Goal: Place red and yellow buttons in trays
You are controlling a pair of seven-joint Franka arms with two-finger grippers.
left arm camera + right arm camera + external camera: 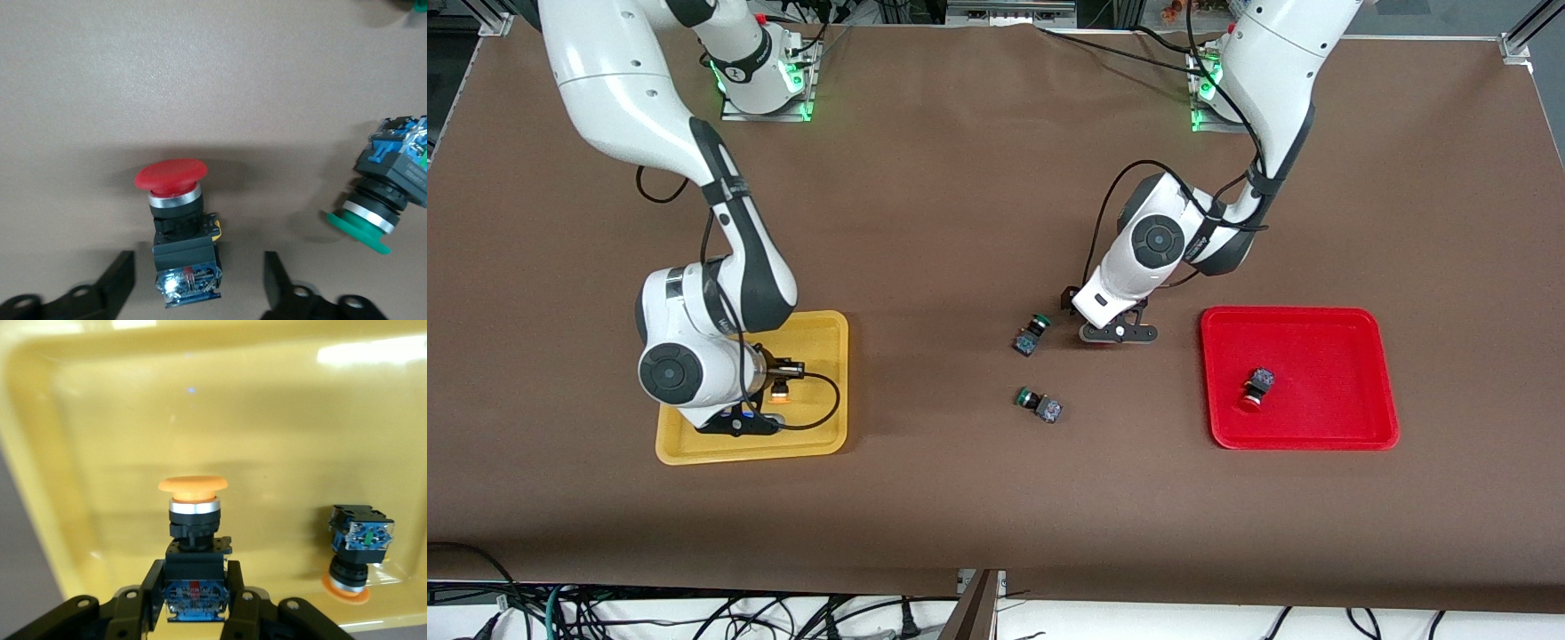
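Red-capped button lies between open left claw fingers.

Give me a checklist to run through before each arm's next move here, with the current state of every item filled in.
1. Right gripper shut on the orange-yellow button: ok, fingers clamp its base.
2. That button is over the yellow tray: ok; whether it touches the tray floor, cannot tell.
3. Drop spot free of the other orange-yellow button lying in the tray: ok, it sits apart to one side.
4. Left gripper open and straddling the red button on the table: ok, a finger on each side, not touching.
5. Green button outside the left gripper's fingers: ok.
6. Red tray has room beside the red button in it: ok.
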